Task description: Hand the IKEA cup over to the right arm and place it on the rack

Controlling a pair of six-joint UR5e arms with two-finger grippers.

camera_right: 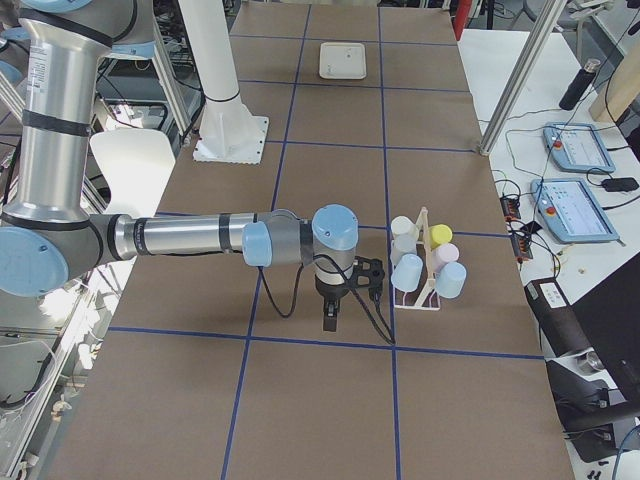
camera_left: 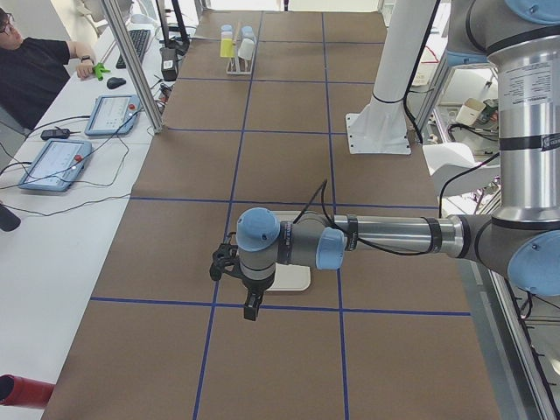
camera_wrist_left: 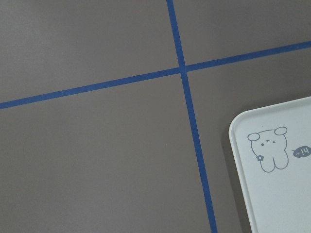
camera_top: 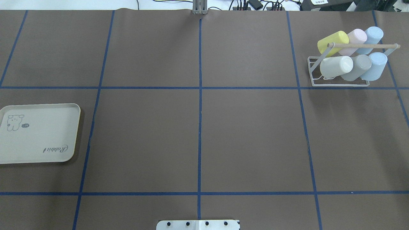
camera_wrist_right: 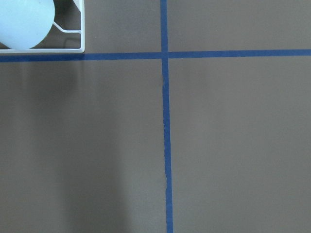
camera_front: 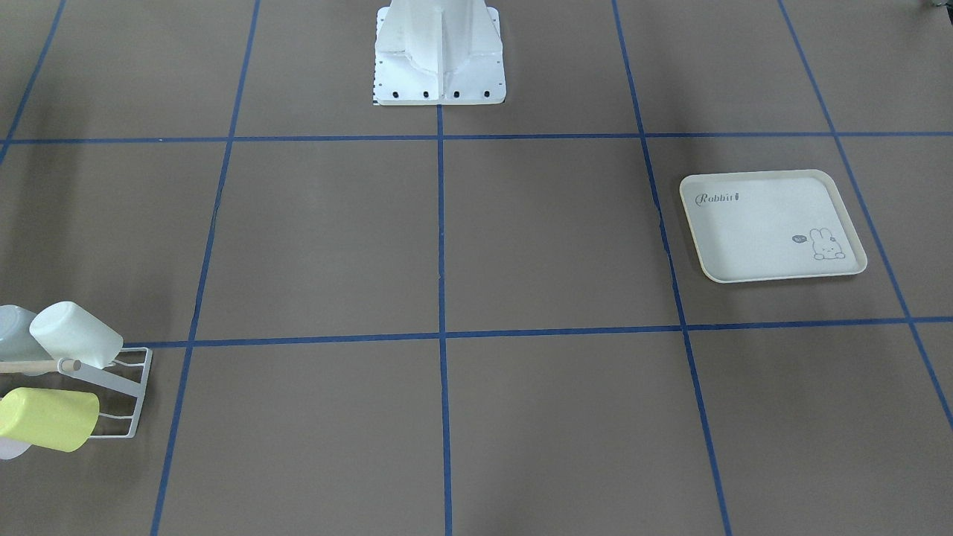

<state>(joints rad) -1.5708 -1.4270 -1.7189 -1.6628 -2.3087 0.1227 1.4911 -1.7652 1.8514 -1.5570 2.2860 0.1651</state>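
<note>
The white wire rack with its wooden rod stands at the table's far right corner, and it also shows at the left edge of the front view as rack. Several cups hang on it: a yellow cup, a pink, a white cup, a grey and two blue ones. My right gripper hangs over the table just beside the rack. My left gripper hovers by the tray's corner. Both show only in the side views, so I cannot tell whether they are open or shut. No cup shows at either one.
The cream rabbit-print tray lies at the table's left edge with nothing on it. The robot's white base stands at the near middle. Blue tape lines grid the brown table. A person sits at a side desk with control pendants.
</note>
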